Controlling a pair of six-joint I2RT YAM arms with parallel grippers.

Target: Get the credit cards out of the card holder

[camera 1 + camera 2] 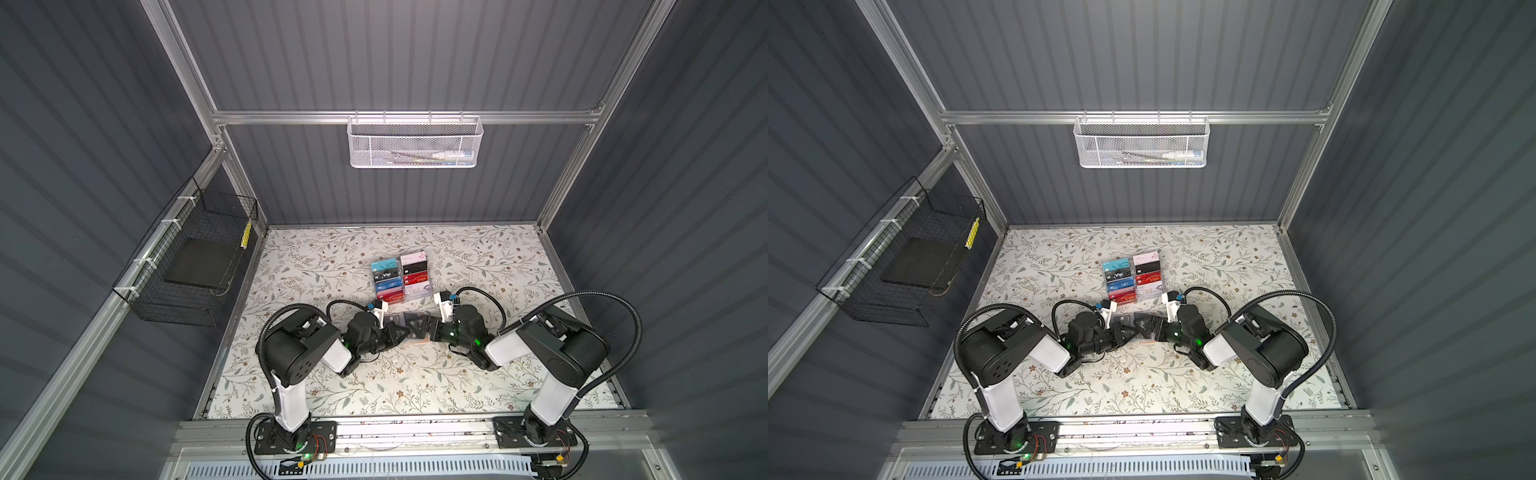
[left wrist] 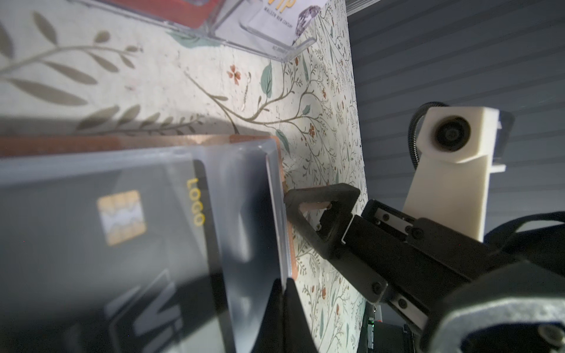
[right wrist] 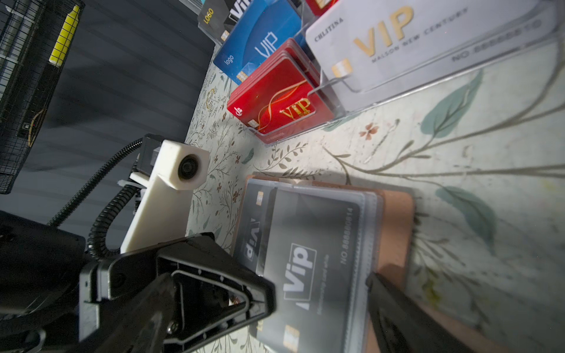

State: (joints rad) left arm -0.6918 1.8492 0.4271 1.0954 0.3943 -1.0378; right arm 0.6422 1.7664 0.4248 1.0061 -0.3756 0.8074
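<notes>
1. Left wrist view first: left gripper (image 2: 285, 293) is pinched tight on the rim of the card holder (image 2: 244, 189), right on its clear pocket page. A black VIP card (image 2: 122, 232) sits inside that pocket.
2. Right gripper (image 3: 321, 293) has its jaws spread wide, straddling the open holder and gripping nothing. One fingertip (image 2: 293, 198) touches the tan edge.
3. In both top views the holder lies mid-table (image 1: 316, 374). The left gripper reaches in from 9 o'clock, the right from 3 o'clock.
4. Clear acrylic rack (image 1: 400, 279) stands near, at the holder's 12 o'clock.
</notes>
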